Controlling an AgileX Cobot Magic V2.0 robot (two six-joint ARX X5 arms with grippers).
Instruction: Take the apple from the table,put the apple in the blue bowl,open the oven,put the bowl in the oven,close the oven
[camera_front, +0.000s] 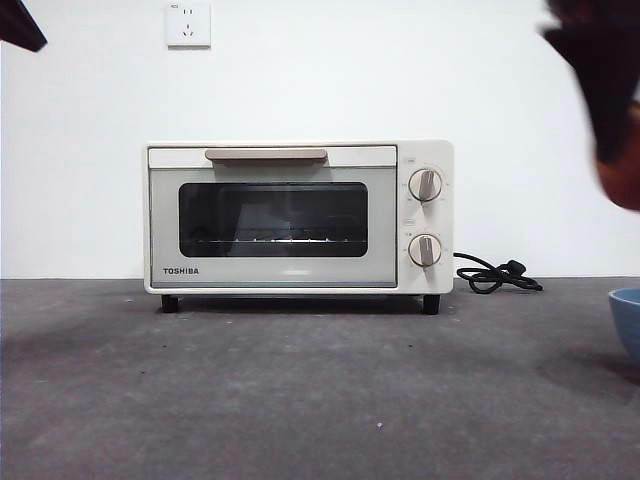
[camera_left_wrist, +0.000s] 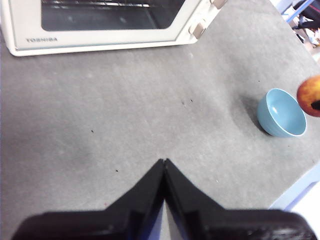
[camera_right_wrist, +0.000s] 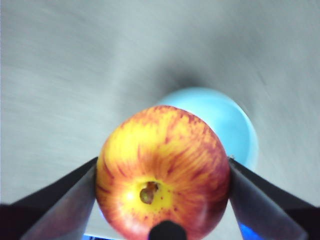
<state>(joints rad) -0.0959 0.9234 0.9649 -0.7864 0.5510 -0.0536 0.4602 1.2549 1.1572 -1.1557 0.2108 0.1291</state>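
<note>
The apple (camera_right_wrist: 162, 172) hangs in the air, clamped between the right gripper's (camera_right_wrist: 162, 200) two fingers (camera_right_wrist: 65, 200), one pressing each flank, its stem dimple turned toward the wrist camera. Below and partly behind it sits the bowl (camera_right_wrist: 235, 125), light blue and empty, on the tabletop (camera_right_wrist: 60, 75). In the left wrist view the apple (camera_left_wrist: 310, 95) shows at the picture's edge, just off the bowl's (camera_left_wrist: 281, 112) rim, so it does not yet look centred over the opening.

The risks come from that offset and from the skin. The apple is glossy and round, held on only two narrow contact lines; a jerk could let it twist or slip out before it is over the bowl. Released off-centre, it would likely strike the rim, tip or shove the light bowl, and roll away across the tabletop. Dropped from too high, it may bounce out or skid the bowl toward the tabletop's near edge.

The oven (camera_front: 298, 215) stands well apart with its door shut, handle (camera_front: 266, 154) untouched, and its cord (camera_front: 495, 275) trails on the side toward the bowl (camera_front: 627, 320).

The left gripper (camera_left_wrist: 164, 162) waits over bare tabletop, its fingers together and empty.
</note>
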